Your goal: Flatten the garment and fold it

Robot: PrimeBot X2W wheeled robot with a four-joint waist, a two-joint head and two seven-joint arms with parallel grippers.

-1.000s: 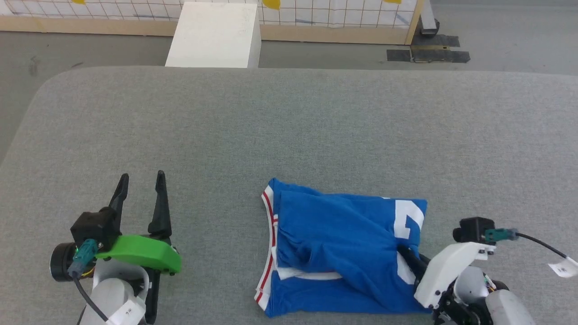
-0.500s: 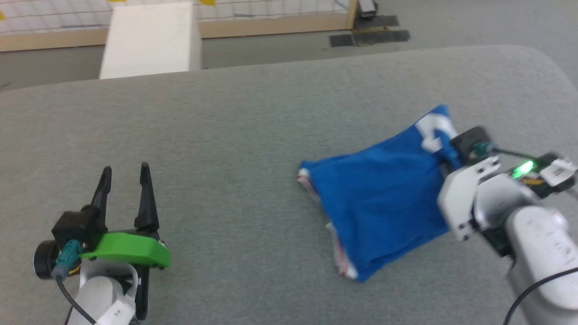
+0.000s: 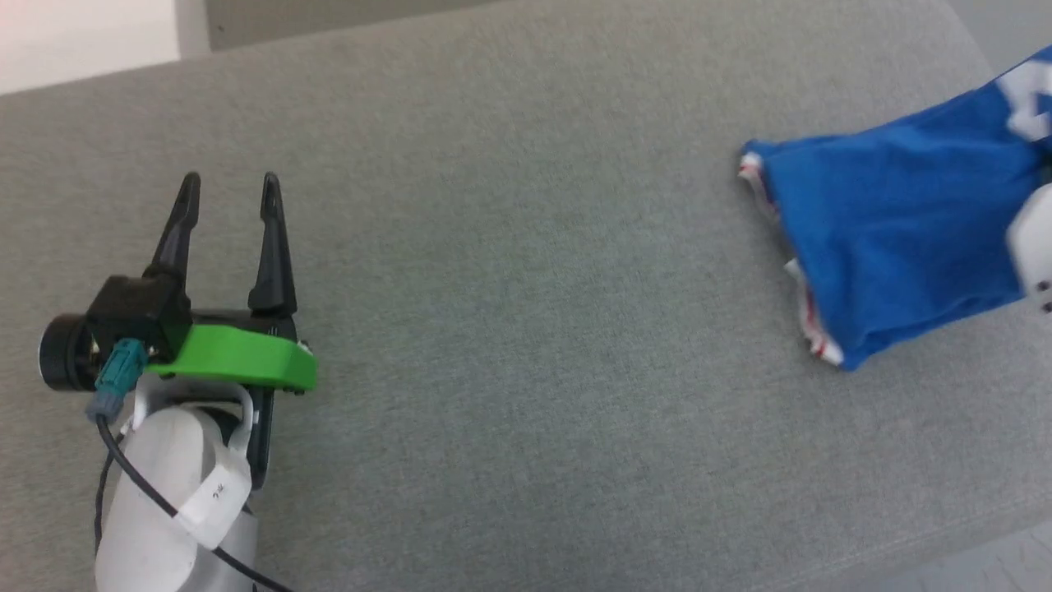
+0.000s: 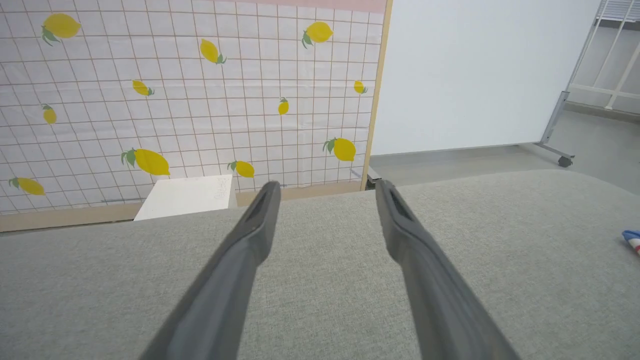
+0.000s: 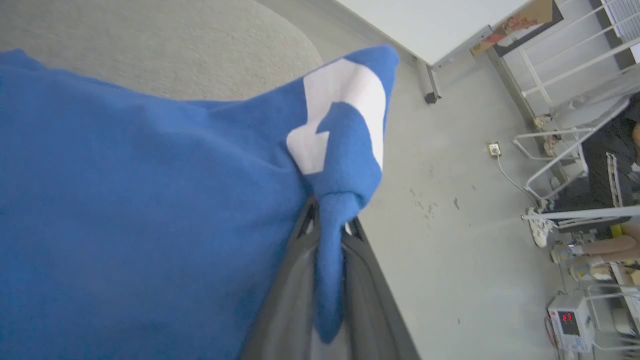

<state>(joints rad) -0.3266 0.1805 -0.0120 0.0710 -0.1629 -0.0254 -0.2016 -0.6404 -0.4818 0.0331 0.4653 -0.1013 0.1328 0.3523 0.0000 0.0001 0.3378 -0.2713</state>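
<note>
Desk middle: a wide bare stretch of grey desk [image 3: 526, 288] was seen between the left hand [image 3: 230, 177] and the garment [image 3: 896, 222], which were well apart.
Ahead of left hand: the gap between its spread fingers was left open onto bare desk up to the far edge.
Beyond far edge: a white box [image 4: 187, 196] and a lemon-patterned screen [image 4: 200, 100] were set close behind.
Right side: the way was blocked by the garment, pinched in the right hand [image 5: 330, 220].
Near edge: bare desk was left below the garment.
</note>
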